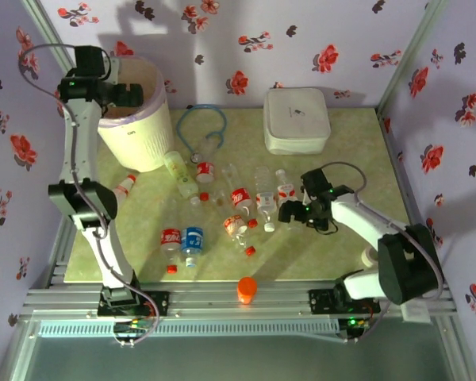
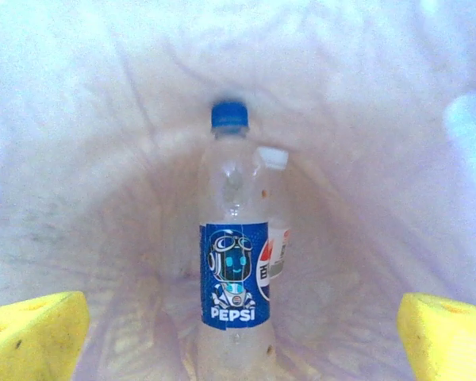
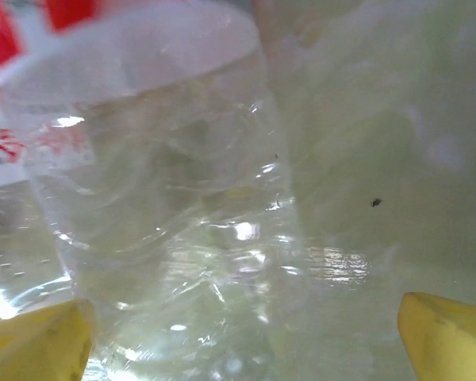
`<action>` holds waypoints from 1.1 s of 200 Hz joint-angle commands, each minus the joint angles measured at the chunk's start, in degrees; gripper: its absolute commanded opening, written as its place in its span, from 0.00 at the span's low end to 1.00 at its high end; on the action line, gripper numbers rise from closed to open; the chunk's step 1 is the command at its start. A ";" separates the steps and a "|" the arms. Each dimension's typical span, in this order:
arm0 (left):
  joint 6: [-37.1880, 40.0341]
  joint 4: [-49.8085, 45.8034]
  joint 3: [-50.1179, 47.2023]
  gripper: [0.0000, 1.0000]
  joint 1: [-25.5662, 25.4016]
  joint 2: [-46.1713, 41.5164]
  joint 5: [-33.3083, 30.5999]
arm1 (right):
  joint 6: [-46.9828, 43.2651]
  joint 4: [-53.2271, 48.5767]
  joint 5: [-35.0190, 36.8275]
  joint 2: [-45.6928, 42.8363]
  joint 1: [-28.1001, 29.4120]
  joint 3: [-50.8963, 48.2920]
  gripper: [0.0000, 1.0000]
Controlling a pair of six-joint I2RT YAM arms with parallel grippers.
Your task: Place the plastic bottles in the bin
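Left wrist view: we are looking down on a Pepsi bottle (image 2: pixel 234 278) lying inside the bin (image 1: pixel 139 147).
Our left end effector (image 1: pixel 129 94) is hanging released above it. Our right end effector (image 1: pixel 290 213), fingers spread, is framing a clear bottle (image 3: pixel 166 222) on the counter (image 1: pixel 357 151); we should be centring the bottle before closing.
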 commanded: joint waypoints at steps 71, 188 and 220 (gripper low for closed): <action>-9.61 23.11 -36.49 1.00 -14.64 -36.24 -3.06 | -2.18 -8.66 5.92 -5.45 0.17 6.48 0.56; -44.36 70.58 -77.59 1.00 -33.34 -39.77 16.11 | 2.52 35.40 -14.10 -4.15 14.52 8.60 0.49; -45.72 75.22 -79.25 1.00 -36.64 -36.25 14.28 | 3.73 38.91 -13.91 -1.59 17.25 9.40 0.49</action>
